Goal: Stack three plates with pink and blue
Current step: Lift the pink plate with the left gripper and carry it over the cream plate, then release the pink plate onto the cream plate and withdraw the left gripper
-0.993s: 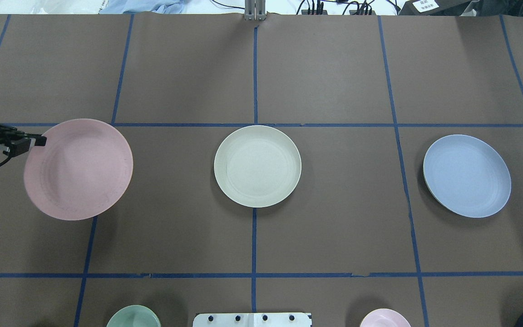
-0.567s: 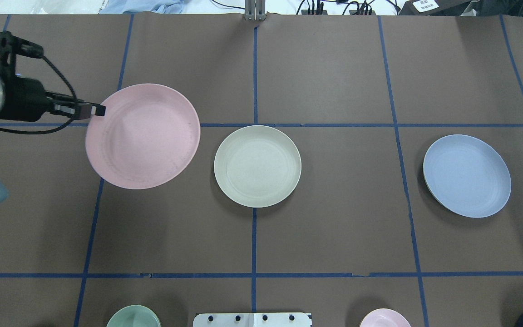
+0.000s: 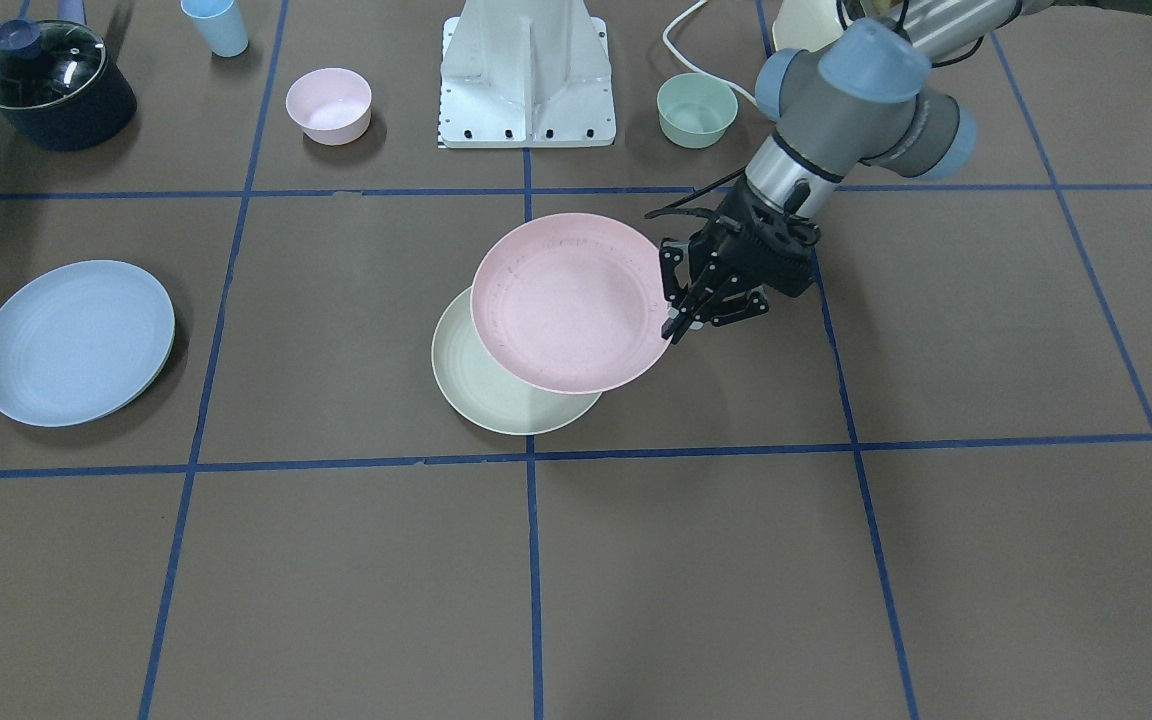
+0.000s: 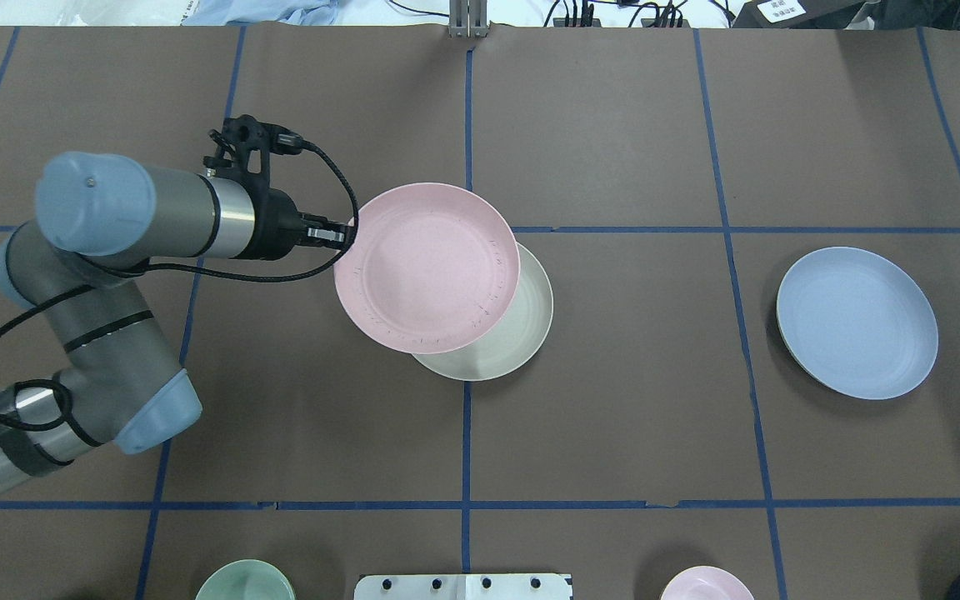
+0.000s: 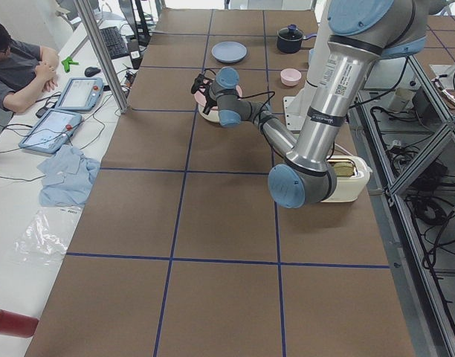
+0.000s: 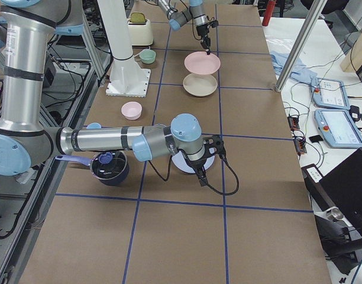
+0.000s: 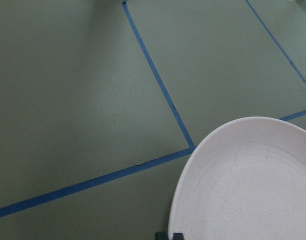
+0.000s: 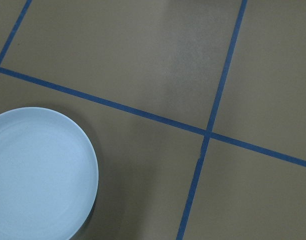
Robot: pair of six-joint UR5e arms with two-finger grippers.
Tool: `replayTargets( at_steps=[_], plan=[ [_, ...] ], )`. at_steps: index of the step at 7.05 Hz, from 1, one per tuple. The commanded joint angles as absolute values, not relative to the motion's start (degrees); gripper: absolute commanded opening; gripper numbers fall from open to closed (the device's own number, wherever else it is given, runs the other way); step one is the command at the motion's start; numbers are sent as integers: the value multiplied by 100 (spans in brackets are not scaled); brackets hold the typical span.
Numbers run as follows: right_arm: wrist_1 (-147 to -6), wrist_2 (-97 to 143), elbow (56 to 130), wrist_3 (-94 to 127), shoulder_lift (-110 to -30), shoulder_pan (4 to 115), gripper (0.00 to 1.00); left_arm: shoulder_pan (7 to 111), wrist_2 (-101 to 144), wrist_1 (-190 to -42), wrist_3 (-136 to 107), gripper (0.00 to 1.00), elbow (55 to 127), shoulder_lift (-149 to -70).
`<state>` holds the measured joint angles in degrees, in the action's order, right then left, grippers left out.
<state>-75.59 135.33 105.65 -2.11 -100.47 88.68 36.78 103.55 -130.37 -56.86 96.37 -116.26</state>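
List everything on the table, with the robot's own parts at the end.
pink plate: one, pale pink, held by its rim above the cream plate and off-centre over it
cream plate: one, cream, table centre, partly covered by the pink one
blue plate: one, light blue, on the robot's right side
pink bowl: one, pink, near the base, robot's right
green bowl: one, green, near the base, robot's left
cup: one, light blue, beyond the pink bowl
pot: one, dark with a glass lid, near the cup
toaster: one, cream, beside the base
left gripper: black, shut on the pink plate's rim
right gripper: black, near the blue plate, jaw state unclear
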Motion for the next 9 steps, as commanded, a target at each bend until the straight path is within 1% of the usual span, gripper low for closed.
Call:
replayTargets(
  at_steps=[1, 5, 6, 7, 8, 9],
  plan=[
    [-7559, 13535, 10564, -211, -10046, 8868, 100, 3350, 9776, -13043, -5800, 0, 9063, -11979],
    [-7567, 13544, 10573, -211, -10046, 8868, 100, 2998, 9580, -13017, -6099, 0, 9009, -12111],
    [-7567, 13544, 10565, -211, -10046, 8868, 100, 2988, 9589, -13025, -6117, 3, 8974, -12129],
    [-7567, 13553, 10573, -211, -10046, 8868, 100, 2988, 9589, -13043, -6117, 80, 8982, -12146],
    [-7567, 13553, 10573, -211, -10046, 8868, 100, 2997, 9598, -13165, -6108, 100, 8991, -12146],
    [-7550, 13561, 10591, -220, -10037, 8868, 100, 3014, 9580, -13227, -6100, 100, 9026, -12112]
  ],
)
